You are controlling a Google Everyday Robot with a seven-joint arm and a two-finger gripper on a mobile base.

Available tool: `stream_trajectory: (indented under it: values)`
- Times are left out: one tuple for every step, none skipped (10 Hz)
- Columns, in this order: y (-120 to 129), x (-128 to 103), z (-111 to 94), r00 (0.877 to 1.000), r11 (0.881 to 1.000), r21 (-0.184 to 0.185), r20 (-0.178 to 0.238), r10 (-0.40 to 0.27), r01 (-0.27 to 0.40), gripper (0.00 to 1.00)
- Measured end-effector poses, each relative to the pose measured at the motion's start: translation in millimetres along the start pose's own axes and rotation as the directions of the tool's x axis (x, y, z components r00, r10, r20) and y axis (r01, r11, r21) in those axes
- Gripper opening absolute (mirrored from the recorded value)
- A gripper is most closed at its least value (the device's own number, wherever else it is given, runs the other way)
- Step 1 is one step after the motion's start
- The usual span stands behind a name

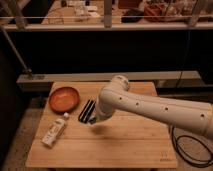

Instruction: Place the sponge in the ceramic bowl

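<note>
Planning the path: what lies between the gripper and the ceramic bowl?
In the camera view, a flat black object lies between the gripper, well above the table, and the ceramic bowl.
</note>
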Motion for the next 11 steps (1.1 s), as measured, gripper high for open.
stream_trajectory:
  values:
    - [-6.0,-5.4,1.2,1.0,1.0,0.002,0.001,-0.006,0.006,0.07]
    - [-9.0,-7.2,0.3,1.0,1.0,0.004,-0.001,-0.008,0.008,0.07]
    - [-15.4,-10.5,-0.8,1.0,1.0,0.007,-0.005,-0.013,0.013,0.07]
    - [-25.1,-18.2,-1.0,1.0,1.0,0.01,-0.006,-0.022,0.022,0.07]
    - [-30.9,-21.3,-1.3,1.0,1.0,0.013,-0.006,-0.025,0.025,0.07]
    - [-40.3,-24.9,-2.4,1.0,0.999,0.022,-0.008,-0.03,0.03,0.07]
    - [-46.6,-30.5,-1.8,0.999,0.999,0.024,-0.006,-0.036,0.036,0.07]
    - [-49.2,-30.7,-0.5,0.999,0.999,0.021,-0.01,-0.041,0.041,0.07]
    - [-51.7,-32.8,-0.5,0.999,0.999,0.024,-0.01,-0.045,0.045,0.07]
    - [-59.6,-43.6,0.0,0.998,0.998,0.028,-0.011,-0.061,0.061,0.07]
    - [-66.5,-50.2,0.0,0.998,0.997,0.029,-0.014,-0.069,0.069,0.07]
